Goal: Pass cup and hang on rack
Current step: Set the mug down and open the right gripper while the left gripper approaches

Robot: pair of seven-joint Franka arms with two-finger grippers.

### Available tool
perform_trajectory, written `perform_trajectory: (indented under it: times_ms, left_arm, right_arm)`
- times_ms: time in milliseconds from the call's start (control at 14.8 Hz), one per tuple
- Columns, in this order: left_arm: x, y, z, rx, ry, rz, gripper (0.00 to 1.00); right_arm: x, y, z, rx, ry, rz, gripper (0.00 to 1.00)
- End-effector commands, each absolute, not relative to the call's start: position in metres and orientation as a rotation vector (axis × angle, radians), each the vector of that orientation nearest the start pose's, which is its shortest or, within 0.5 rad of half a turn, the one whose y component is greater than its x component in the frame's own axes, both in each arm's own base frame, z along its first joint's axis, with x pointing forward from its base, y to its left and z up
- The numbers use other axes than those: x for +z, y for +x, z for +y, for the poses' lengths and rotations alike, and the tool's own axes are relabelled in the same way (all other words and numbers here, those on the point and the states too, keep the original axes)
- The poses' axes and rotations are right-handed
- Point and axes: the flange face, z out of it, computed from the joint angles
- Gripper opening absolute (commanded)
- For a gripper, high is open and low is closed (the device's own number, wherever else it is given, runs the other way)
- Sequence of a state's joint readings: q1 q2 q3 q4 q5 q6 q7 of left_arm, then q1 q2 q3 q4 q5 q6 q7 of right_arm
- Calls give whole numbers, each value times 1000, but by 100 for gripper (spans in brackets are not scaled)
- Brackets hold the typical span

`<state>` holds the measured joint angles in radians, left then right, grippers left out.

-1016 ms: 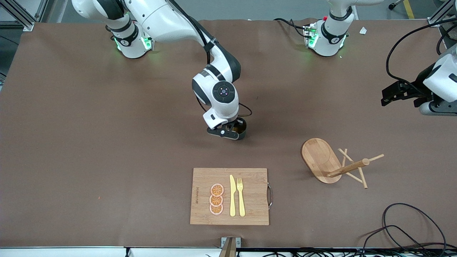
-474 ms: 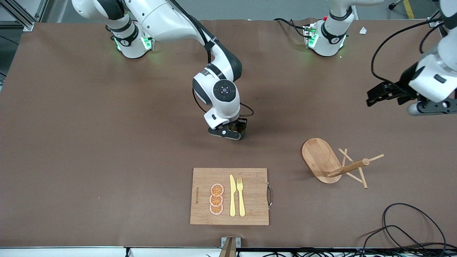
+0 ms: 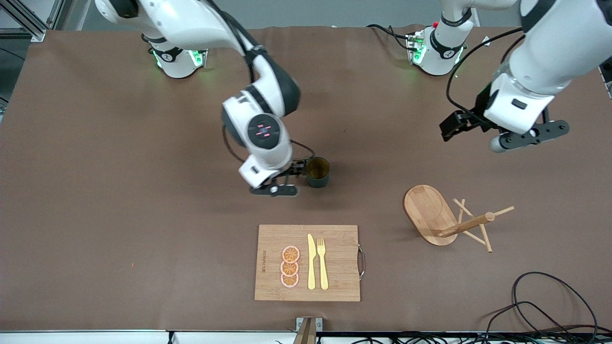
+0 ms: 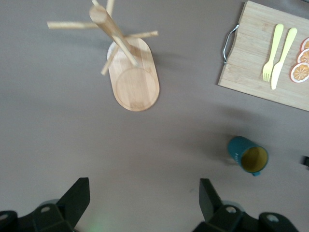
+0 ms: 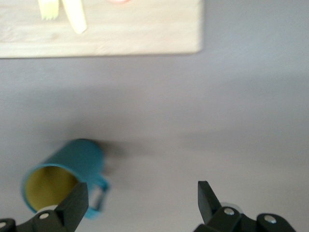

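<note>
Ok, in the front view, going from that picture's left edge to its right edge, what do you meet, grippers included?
Right gripper → cup → rack → left gripper overlaps the rack's span, so I leave its rank out. The cutting board likewise spans the first two.

Open counter around the cup, crowded only at one flank

The cup (image 3: 317, 172) stands upright on the brown counter (image 3: 119, 191), with the right tool (image 3: 282, 181) spread open just beside it toward the right arm's end. Bare counter lies between the cup and the rack (image 3: 447, 219), which stands well apart. The cutting board (image 3: 308, 263) lies nearer the front camera, apart from the cup. The left tool (image 3: 497, 131) hangs open above bare counter.
</note>
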<state>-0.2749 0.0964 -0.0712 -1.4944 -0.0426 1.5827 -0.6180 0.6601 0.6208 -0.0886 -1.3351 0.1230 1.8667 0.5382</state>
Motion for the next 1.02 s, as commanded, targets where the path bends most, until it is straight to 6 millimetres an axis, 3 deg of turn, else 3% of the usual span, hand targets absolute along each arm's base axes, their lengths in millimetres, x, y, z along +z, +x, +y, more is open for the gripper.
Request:
perform_trajectory:
  times_ms: [0,271,339,474,677,948]
  left_arm:
    - [604,543,-242,21,-3149,-529,100]
    - [576,526,-315,-32,-3055,-611,100]
    - [562,517,-341,-52,-3017,-622,100]
    - [537,500,-402,-126,-2947,-671,100]
    - [492,472,-473,-270,-2850,-678,100]
    - [428,431,-543,-538,-2744,-650,100]
  right_arm:
    - [402,600,311,246,-3085,-122,100]
    - [446,615,189,330,-3074,-117,100]
    - [461,619,151,330,-3077,-97,100]
    - [483,620,95,320,-3103,-9,100]
    - [509,611,52,316,-3206,45,100]
    - [523,606,-25,319,-3179,55,100]
